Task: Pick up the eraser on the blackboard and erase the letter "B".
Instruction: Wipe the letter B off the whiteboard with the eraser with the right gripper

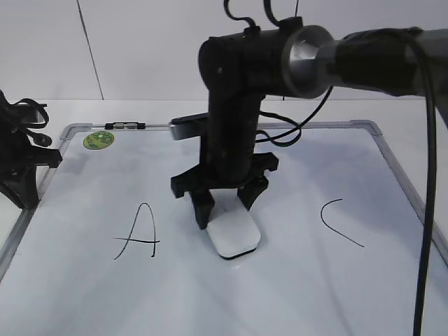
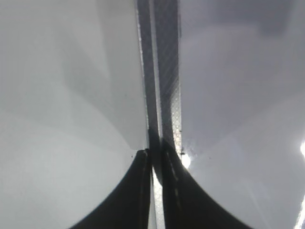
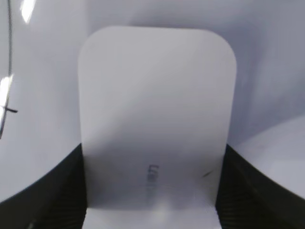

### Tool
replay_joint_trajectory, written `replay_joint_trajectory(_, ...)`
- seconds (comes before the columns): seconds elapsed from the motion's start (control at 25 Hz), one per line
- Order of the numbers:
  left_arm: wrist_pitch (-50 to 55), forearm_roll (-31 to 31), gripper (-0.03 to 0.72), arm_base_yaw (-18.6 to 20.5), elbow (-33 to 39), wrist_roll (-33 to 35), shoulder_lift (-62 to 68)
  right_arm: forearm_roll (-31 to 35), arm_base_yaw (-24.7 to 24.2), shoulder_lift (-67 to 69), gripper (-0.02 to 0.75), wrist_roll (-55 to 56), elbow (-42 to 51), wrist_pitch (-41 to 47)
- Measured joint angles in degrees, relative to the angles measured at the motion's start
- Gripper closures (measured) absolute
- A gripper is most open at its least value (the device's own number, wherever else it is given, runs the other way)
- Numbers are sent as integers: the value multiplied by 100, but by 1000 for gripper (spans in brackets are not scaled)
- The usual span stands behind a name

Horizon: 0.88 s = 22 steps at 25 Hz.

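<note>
The white eraser (image 1: pixel 234 236) lies flat on the blackboard (image 1: pixel 294 294), between a black "A" (image 1: pixel 138 234) and a "C" (image 1: pixel 338 222). No "B" shows; the spot between those letters is covered by the eraser and my right arm. My right gripper (image 1: pixel 225 203) reaches in from the right and is shut on the eraser's far end. In the right wrist view the eraser (image 3: pixel 157 95) fills the middle of the frame with a black finger pressed against each side of it (image 3: pixel 152 162). My left gripper (image 1: pixel 28 175) sits at the board's left edge, shut and empty (image 2: pixel 155 152).
A round green sticker (image 1: pixel 98 140) and a small black-and-silver marker (image 1: pixel 126 126) are at the board's far left corner. The silver frame (image 2: pixel 162 71) runs under my left gripper. A stroke of the "A" (image 3: pixel 7 107) shows left of the eraser.
</note>
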Motion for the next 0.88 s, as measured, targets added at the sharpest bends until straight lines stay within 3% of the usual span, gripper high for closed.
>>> replay_joint_trajectory(0.28, -9, -19, 669, 0, 0, 4, 0, -13, -953, 44, 204, 73, -49, -11)
replay_joint_trajectory(0.88, 2, -9, 669, 0, 0, 4, 0, 67, -1174, -76, 204, -68, -179, -15)
